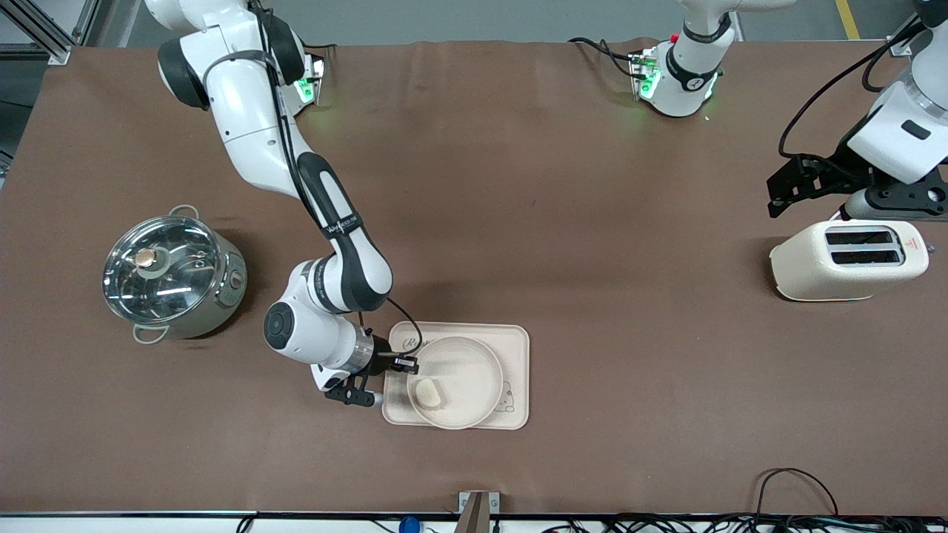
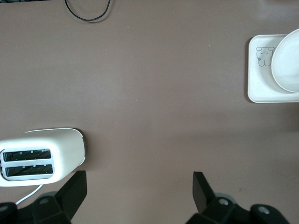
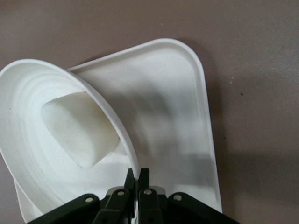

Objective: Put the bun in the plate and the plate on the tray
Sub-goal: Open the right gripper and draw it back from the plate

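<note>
The right gripper (image 1: 400,364) is sitting low at the edge of the tray (image 1: 518,348), at the tray's end toward the right arm, and its jaws are pinching the rim of the plate (image 1: 463,363); the right wrist view shows them nearly closed on that rim (image 3: 136,176). The plate is lying on the tray, covering most of it, with the rabbit drawing showing just beside the plate's rim. The bun (image 1: 427,394) is resting inside the plate, close to the rim on the side nearer the right gripper. The left gripper (image 1: 796,185) is waiting in the air over the toaster (image 1: 852,259) at the left arm's end of the brown surface (image 1: 592,185), its jaws spread wide with nothing between them. A lidded steel pot (image 1: 172,275) is standing toward the right arm's end.
</note>
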`<state>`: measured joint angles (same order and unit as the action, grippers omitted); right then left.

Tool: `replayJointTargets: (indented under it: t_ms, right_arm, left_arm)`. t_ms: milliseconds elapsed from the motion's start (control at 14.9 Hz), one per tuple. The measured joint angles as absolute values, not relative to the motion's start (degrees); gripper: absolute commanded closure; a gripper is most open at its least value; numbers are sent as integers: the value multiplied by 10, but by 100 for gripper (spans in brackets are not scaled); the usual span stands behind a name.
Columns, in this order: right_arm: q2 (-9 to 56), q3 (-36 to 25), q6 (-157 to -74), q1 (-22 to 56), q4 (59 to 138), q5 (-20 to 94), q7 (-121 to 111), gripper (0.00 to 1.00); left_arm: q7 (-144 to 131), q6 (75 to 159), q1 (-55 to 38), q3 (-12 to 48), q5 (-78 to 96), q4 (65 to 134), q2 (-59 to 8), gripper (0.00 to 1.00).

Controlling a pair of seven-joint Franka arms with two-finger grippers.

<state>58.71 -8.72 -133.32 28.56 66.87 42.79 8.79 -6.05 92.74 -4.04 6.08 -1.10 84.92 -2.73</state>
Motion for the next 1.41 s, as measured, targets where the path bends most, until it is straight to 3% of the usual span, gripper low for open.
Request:
replayJointTargets:
  t_ms: [134,268,335,470,537,738,1006,1207,1409]
  right_arm:
    - [590,-83,-1333,283,667,429,92,95]
    - [590,-79,-1333,282,666,429,98,78]
    - [590,-78,-1333,282,666,429,98,64]
    - [590,-77,-1333,282,666,429,99,11]
    - [590,-77,-1333,282,664,429,98,0]
    - [583,-78,-1332,282,655,402,97,0]
    - [551,-83,-1300,281,653,268,98,0]
    - [517,-103,-1226,281,651,198,98,0]
    - [463,-161,-1119,279,645,188,96,0]
  left_arm:
    - [-61,927,-40,61,-11,849,-27,0]
    - [-60,927,-40,61,-11,849,-27,0]
    - [-60,927,-40,61,-11,849,-27,0]
    - [-60,927,-40,61,-11,849,-27,0]
    - [-61,927,-40,61,-11,849,-27,0]
    - [-60,927,-40,61,-11,849,-28,0]
    - [-60,927,-40,61,-11,849,-28,0]
    - [-61,927,-40,61,-11,849,-28,0]
    - [-60,926,-40,61,-11,848,-28,0]
